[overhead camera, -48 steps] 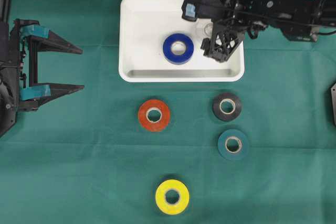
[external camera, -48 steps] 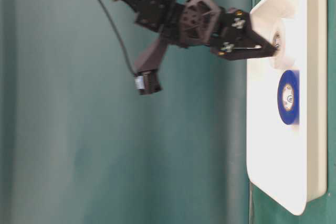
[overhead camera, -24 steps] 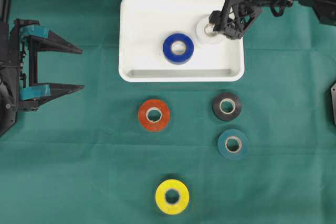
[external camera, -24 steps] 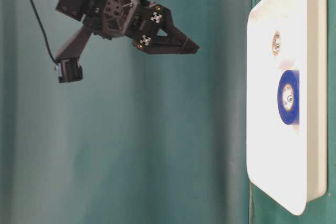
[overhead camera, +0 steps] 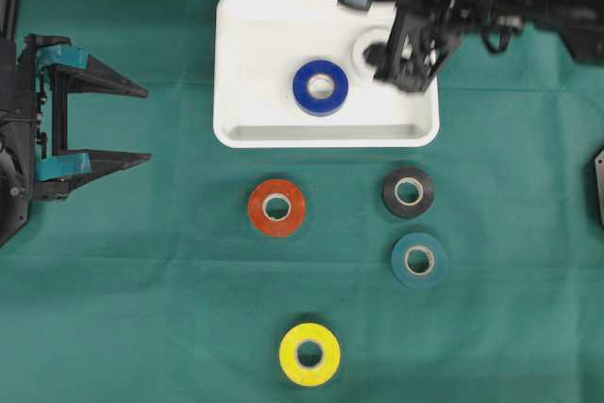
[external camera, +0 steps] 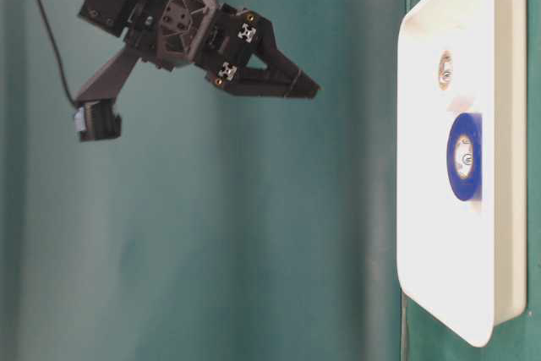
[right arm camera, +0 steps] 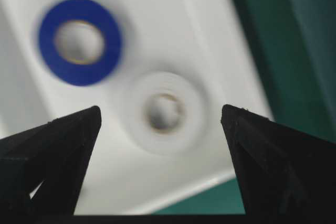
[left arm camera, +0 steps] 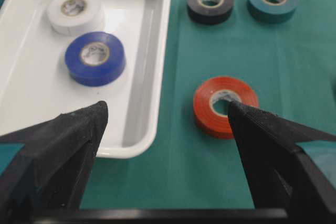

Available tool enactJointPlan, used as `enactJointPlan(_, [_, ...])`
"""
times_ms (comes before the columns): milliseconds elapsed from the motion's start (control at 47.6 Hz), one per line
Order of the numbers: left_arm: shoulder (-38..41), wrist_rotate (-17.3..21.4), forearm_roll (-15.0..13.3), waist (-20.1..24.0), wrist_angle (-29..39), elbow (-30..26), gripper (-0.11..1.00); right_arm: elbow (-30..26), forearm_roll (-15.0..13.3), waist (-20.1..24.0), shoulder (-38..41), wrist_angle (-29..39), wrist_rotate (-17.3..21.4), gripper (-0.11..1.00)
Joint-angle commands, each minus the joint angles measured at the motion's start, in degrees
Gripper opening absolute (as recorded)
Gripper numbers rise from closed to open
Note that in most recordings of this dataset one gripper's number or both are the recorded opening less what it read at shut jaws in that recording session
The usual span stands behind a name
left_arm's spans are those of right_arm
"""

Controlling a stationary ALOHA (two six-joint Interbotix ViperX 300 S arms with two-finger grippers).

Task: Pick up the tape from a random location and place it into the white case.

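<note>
The white case [overhead camera: 255, 54] lies at the top middle of the green cloth. A blue tape [overhead camera: 320, 87] and a white tape [overhead camera: 365, 44] lie flat inside it. My right gripper [overhead camera: 401, 77] hangs open well above the case's right end and holds nothing. In its wrist view the open right gripper [right arm camera: 160, 114] frames the white tape [right arm camera: 167, 113] far below. The table-level view shows this gripper [external camera: 306, 89] far off the case [external camera: 444, 234]. At the far left my left gripper [overhead camera: 148, 125] rests open and empty.
Loose tapes lie on the cloth below the case: orange [overhead camera: 276, 207], black [overhead camera: 408, 193], teal [overhead camera: 419, 260] and yellow [overhead camera: 310, 354]. The left wrist view shows the orange tape [left arm camera: 226, 106] beside the case's rim [left arm camera: 157, 124].
The right gripper was down at the white tape inside the case; it has lifted well clear, leaving that tape lying there. The left arm has not moved.
</note>
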Motion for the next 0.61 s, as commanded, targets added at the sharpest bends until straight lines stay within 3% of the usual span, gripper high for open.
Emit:
enactJointPlan(0, [0.18,-0.09,0.0,-0.18,-0.18,-0.97,0.94,-1.49,0.09,2.99,-1.32,-1.05,0.7,0.88])
enactJointPlan(252, [0.18,-0.09,-0.09,-0.18,-0.18,-0.97,0.94,-1.67,0.09,10.9,-1.32,-1.85,1.32,0.88])
enactJointPlan(588, [0.0,-0.09,0.0,-0.18,0.7,-0.88,0.94,0.26,0.09,12.22,-6.15,-2.37,1.32,0.87])
